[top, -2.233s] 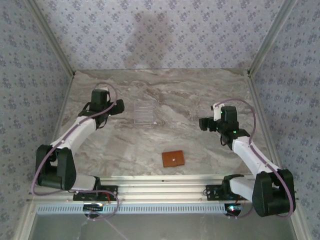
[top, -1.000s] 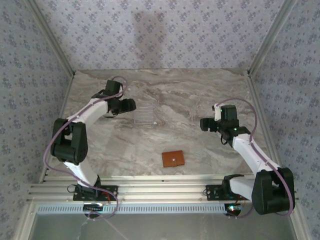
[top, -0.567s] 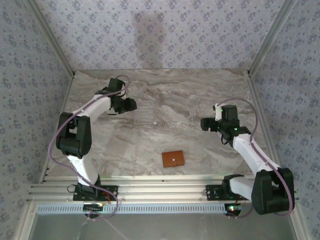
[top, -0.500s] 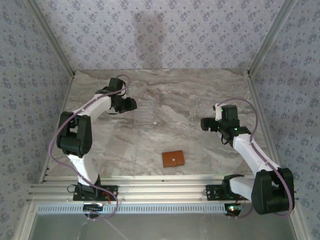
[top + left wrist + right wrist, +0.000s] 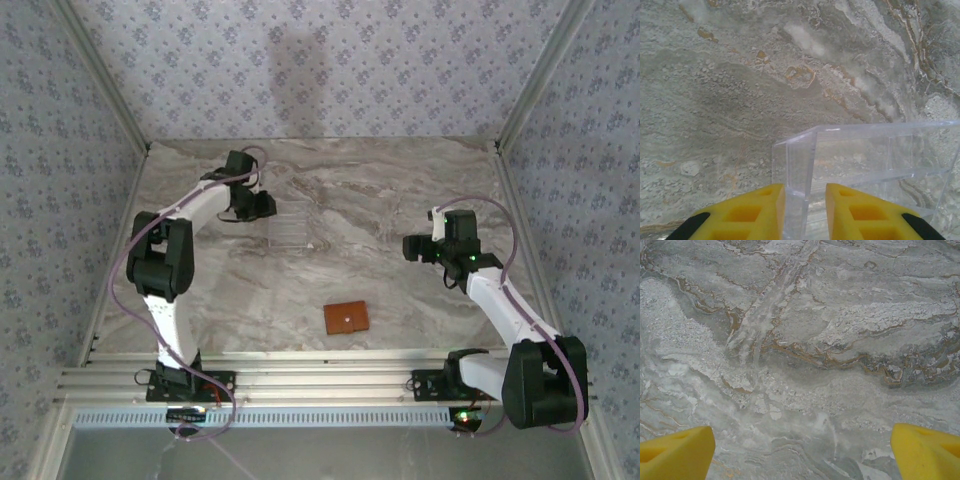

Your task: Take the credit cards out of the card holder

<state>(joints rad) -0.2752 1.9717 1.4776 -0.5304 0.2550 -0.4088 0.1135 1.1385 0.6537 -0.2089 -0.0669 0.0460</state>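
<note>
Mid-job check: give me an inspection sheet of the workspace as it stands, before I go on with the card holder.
Surface: marble-patterned table, flat.
Job's things: card holder lies closed near the front edge, untouched; credit cards, nothing seen.
Clutter: clear rack toward the far left, no cards seen in it.
Grippers: left end effector, fingers narrowly apart astride the rack's end wall, contact unclear; right end effector open over bare marble.
Cables: lilac cables looped along both arms, away from the card holder.
Surroundings: patterned walls on three sides; metal rail at the near edge.
</note>
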